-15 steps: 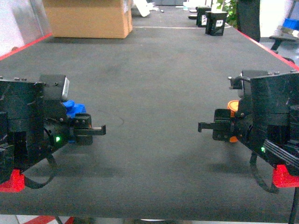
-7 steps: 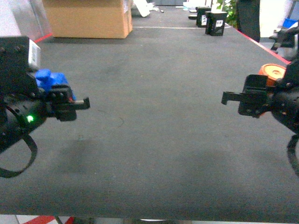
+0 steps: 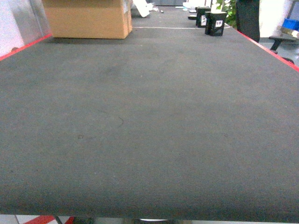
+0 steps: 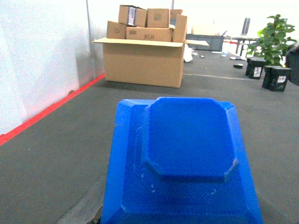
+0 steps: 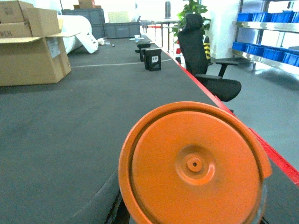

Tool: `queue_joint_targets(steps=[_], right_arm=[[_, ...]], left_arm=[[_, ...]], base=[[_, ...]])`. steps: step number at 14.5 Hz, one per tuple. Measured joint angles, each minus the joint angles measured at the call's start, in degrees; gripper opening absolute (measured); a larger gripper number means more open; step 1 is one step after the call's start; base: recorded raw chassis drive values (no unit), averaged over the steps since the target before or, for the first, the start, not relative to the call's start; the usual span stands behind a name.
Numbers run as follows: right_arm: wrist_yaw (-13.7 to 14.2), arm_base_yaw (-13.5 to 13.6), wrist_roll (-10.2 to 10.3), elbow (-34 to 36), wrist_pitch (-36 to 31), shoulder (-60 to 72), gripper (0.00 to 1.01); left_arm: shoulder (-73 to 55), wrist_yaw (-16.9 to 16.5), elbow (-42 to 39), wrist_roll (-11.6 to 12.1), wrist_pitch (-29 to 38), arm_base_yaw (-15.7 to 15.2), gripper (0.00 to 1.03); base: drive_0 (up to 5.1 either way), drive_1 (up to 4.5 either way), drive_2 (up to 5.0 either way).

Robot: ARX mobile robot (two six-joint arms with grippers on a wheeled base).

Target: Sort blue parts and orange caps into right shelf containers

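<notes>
A blue part (image 4: 184, 163) with an octagonal raised top fills the lower left wrist view, carried above the table; it hides my left gripper's fingers. A round orange cap (image 5: 194, 165) fills the lower right wrist view, also held off the table and covering my right gripper's fingers. Neither gripper nor either object appears in the head view, which shows the dark table mat (image 3: 149, 130) with boxes and part of a chair at its far side. Far right in the right wrist view stands a metal shelf with blue containers (image 5: 266, 46).
An open cardboard box (image 4: 142, 60) with smaller boxes stands at the table's far left. Black boxes (image 3: 212, 21) sit at the far right. A black office chair (image 5: 205, 60) stands beyond the table's red right edge (image 5: 275, 158). A white wall borders the left.
Both arms rose and swung outward with the blue part and orange cap, leaving the head view entirely.
</notes>
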State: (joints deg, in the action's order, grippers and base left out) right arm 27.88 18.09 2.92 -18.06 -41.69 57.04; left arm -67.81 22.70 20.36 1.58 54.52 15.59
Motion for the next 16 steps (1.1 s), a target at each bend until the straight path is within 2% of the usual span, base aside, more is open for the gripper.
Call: queue_joint_targets(steps=[5,6,7,8,9,11,14,16], right_arm=[[3.7,3.8,-2.3,2.8,6.7,-13.9,0.45],[6.3,5.6,-4.0,3.1,5.7,-15.2,0.45],[6.3,5.9,-4.6,3.6,6.1,-14.8,0.45],[4.5,5.4,-4.4,3.1,9.6,-15.6,0.45],[-2.9,2.8,-4.0,3.0,16.8,-18.7,0.45],[-10.0,-1.7,-3.8,5.9,20.0,-23.2,0.45],[-16.6,-7.1,-3.8,10.3,21.8,-28.8,0.45],[-18.8,-9.3,-3.8,11.9,22.8,-31.6,0.45]], left_arm=[[16.1,5.2,-6.1,0.7,-7.3,4.2,0.43],[18.1,5.7,-6.8,1.2,-8.9,5.3,0.43],[17.8,5.6,-6.8,1.5,-9.1,5.3,0.43],[19.5,2.3,-5.9,0.7,-15.9,4.0,0.43],[22.8,-3.3,-6.3,0.0,-22.3,2.1,0.43],[27.6,-7.9,-9.3,-0.7,-25.7,-1.6,0.43],[33.6,-13.0,-13.4,-1.2,-28.0,-5.9,0.43],[36.8,-14.8,-14.9,-1.2,-29.5,-7.8,0.43]], base=[[0.0,0.0,0.0],[0.0,0.0,0.0],[0.0,0.0,0.0],[0.0,0.0,0.0],[0.0,0.0,0.0],[0.0,0.0,0.0],[0.0,0.0,0.0],[0.0,0.0,0.0]])
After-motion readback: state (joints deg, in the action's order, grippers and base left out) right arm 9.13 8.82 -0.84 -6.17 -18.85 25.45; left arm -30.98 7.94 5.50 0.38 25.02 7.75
